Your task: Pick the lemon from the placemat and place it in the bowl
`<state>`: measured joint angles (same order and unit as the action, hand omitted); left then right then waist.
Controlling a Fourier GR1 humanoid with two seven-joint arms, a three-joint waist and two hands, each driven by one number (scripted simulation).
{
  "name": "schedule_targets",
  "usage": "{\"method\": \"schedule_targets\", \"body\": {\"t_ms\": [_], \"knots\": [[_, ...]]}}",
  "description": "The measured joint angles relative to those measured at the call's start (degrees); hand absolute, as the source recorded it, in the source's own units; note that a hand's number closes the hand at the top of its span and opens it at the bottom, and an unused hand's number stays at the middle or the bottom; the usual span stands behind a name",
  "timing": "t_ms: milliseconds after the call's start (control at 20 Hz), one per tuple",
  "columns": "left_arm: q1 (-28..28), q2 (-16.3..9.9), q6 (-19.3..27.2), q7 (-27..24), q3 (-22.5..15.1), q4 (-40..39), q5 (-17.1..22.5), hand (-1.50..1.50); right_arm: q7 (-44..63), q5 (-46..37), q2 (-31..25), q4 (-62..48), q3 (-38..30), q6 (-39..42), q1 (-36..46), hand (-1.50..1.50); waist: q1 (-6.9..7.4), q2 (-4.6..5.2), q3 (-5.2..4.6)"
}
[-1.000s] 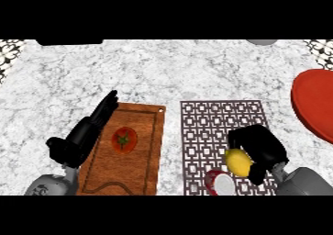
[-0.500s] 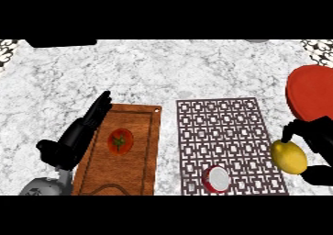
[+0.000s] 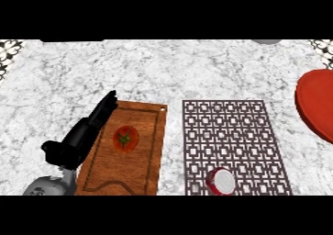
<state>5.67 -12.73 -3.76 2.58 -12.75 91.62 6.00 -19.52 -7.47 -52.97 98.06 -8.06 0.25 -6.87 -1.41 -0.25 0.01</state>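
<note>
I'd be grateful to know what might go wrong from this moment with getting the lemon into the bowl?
The lemon is barely in view and the right hand is out of view, so its release over the red bowl cannot be checked. The bowl itself is cut off by the right edge, leaving its far rim unseen. A small red-rimmed round object lies on the patterned placemat.

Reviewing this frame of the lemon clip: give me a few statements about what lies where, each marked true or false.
1. A tomato lies on the wooden cutting board. True.
2. The lemon rests on the placemat. False: no lemon lies on it; only a small red and white object sits at its near edge.
3. The left hand lies along the board's left edge, fingers straight. True.
4. The right hand hovers over the placemat. False: it is out of view.
5. The red bowl stands right of the placemat. True.
</note>
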Motion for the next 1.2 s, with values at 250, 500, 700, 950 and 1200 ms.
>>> {"method": "schedule_targets", "body": {"t_ms": [250, 500, 700, 950, 1200], "knots": [[1.4, 1.7, -0.3, -0.4, -0.5, -1.6, -1.2, 0.0, -3.8, -4.5, 0.9, -11.2, -2.6, -1.7, 5.7, 1.5, 1.36, 0.3, 0.01], [2.2, 2.7, -0.4, 0.9, -1.1, -0.7, -2.1, 0.0, -8.4, -10.2, 3.4, -24.7, -2.6, -7.0, 14.8, 1.5, 2.28, 0.47, 0.04], [3.4, 3.9, -0.3, 1.5, -1.2, -1.4, -2.6, 0.0, -10.9, -15.7, 3.7, -36.3, -0.2, -7.8, 21.7, 1.5, 2.85, 0.66, 0.04], [3.9, 3.8, -1.1, 1.9, -0.9, -1.5, -2.4, 0.0, -10.4, -18.3, 2.3, -47.2, 3.6, 1.1, 26.4, -1.5, 3.63, 0.87, 0.08], [2.9, 3.4, -2.2, 1.5, -0.4, -0.7, -1.9, 0.0, -17.5, -18.9, 2.7, -59.0, 4.5, 7.7, 33.5, -1.5, 3.79, 0.89, 0.13]]}}
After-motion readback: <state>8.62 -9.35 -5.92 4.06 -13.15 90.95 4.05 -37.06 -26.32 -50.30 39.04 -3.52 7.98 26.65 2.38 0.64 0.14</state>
